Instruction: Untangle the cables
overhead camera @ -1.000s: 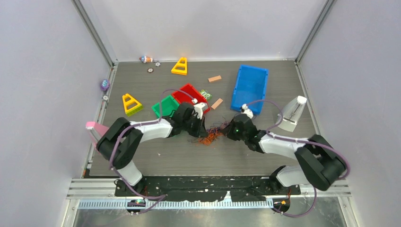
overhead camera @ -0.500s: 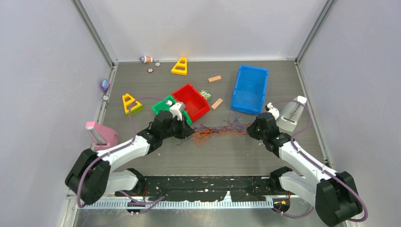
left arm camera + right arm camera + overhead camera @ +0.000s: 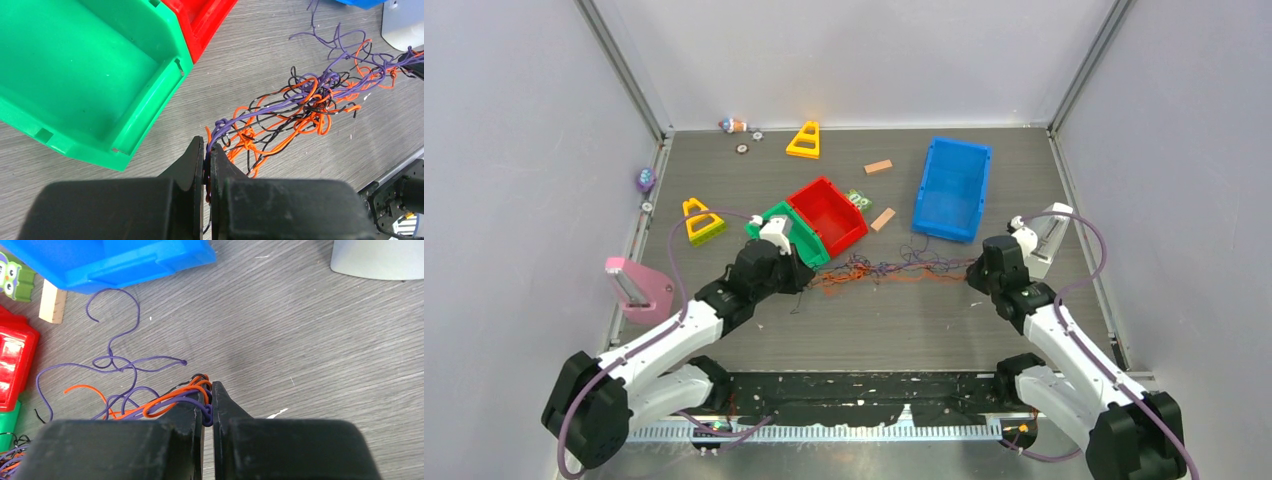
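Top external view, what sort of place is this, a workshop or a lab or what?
Probably a robot test cell in a lab: a table walled by plain grey panels, a left arm and right arm bolted at its near edge, and practice props like the blue bin and tangled cables.

Left arm (image 3: 674,330) extends forward and to the right from its base, and right arm (image 3: 1064,335) forward and slightly to the left, with the wrists facing each other. Left gripper (image 3: 206,150) and right gripper (image 3: 207,392) have their jaws pinched almost together, each clamping strands of the cables (image 3: 300,102). The grippers stand well apart.
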`<action>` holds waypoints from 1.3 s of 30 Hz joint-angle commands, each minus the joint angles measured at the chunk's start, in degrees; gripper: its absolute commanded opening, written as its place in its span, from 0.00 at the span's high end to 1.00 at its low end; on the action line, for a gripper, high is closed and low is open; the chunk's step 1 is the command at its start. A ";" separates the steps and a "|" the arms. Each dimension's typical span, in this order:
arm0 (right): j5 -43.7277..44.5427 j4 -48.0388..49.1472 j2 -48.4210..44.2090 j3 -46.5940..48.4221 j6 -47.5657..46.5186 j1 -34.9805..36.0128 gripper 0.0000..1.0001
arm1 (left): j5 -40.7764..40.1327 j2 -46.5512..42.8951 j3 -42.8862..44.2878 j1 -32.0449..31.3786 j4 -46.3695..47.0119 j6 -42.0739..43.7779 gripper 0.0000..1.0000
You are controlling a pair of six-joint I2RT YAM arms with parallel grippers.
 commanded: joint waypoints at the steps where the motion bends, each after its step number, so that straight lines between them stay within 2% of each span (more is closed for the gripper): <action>1: 3.80 0.38 -2.46 1.65 -5.22 -2.81 0.95 | -6.62 -2.61 -0.43 1.29 -6.16 4.83 1.00; 3: -2.36 3.01 -2.71 1.72 -8.45 -2.81 0.95 | -1.50 -2.38 -0.28 1.01 -4.04 7.69 0.99; 4: -4.87 4.70 -2.80 1.82 -10.67 -2.76 0.95 | 0.10 -2.20 0.07 0.64 -3.69 8.94 0.87; 5: -10.20 5.79 -2.93 1.82 -11.86 -2.84 0.95 | 1.77 -1.82 0.60 -0.22 -3.69 10.10 0.65; 6: -12.70 7.68 -2.91 1.93 -13.70 -2.87 0.95 | 2.68 -1.57 1.13 -1.25 -3.69 11.49 0.57; 7: -18.66 8.46 -2.58 2.10 -14.43 -2.78 0.95 | 2.72 -1.41 1.91 -2.55 -3.74 12.64 0.42; 9: -24.89 9.37 -1.05 3.21 -15.72 -2.66 0.95 | 2.20 -0.96 3.22 -4.73 -3.85 15.01 0.29; 10: -26.68 9.32 0.54 4.19 -15.97 -2.64 0.95 | 3.06 -0.24 3.95 -5.38 -3.59 15.90 0.27; 13: -31.89 8.32 3.98 6.05 -16.92 -2.39 0.94 | 6.10 2.68 7.26 -5.81 -3.42 18.47 0.25; 18: -32.12 7.75 6.69 6.96 -17.03 -2.03 0.95 | 9.44 11.01 14.61 -8.01 -3.46 21.79 0.28; 24: -31.59 7.48 6.61 7.11 -16.65 -2.03 0.94 | 9.53 21.89 24.77 -12.34 -6.10 24.26 0.36; 30: -31.52 7.51 6.67 7.26 -15.97 -2.02 0.94 | 8.43 32.46 32.75 -15.42 -10.92 23.21 0.36; 39: -31.46 8.30 6.63 6.63 -15.42 -2.03 0.95 | 9.69 44.98 38.55 -16.73 -12.02 18.41 0.39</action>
